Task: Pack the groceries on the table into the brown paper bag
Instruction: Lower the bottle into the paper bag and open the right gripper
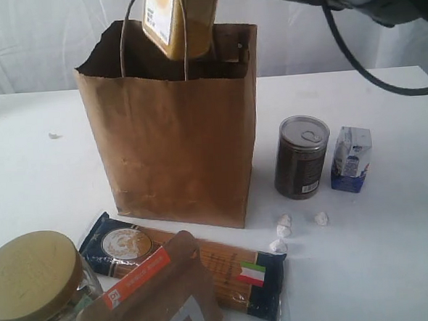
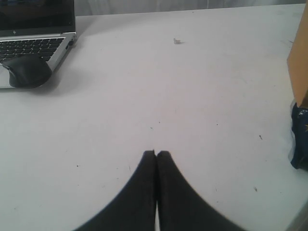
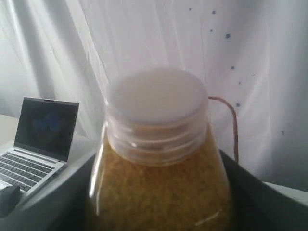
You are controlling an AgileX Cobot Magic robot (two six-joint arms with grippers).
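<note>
White curtains hung behind the white tabletop [image 1: 395, 266], where the brown paper bag [image 1: 177, 148] stood upright and open. At its mouth the right arm's jaws were clamped on the white-capped bottle of yellow grains [image 1: 195, 23], which was tilted. Right of the bag stood the dark pull-tab can [image 1: 302, 157], with the small blue-white carton [image 1: 350, 159] just beside it. In front lay the spaghetti pack [image 1: 206, 266], the orange-labelled brown pouch [image 1: 153, 299] and the gold-lidded glass jar [image 1: 34, 281]. The left arm's jaws were pressed together over bare tabletop.
</note>
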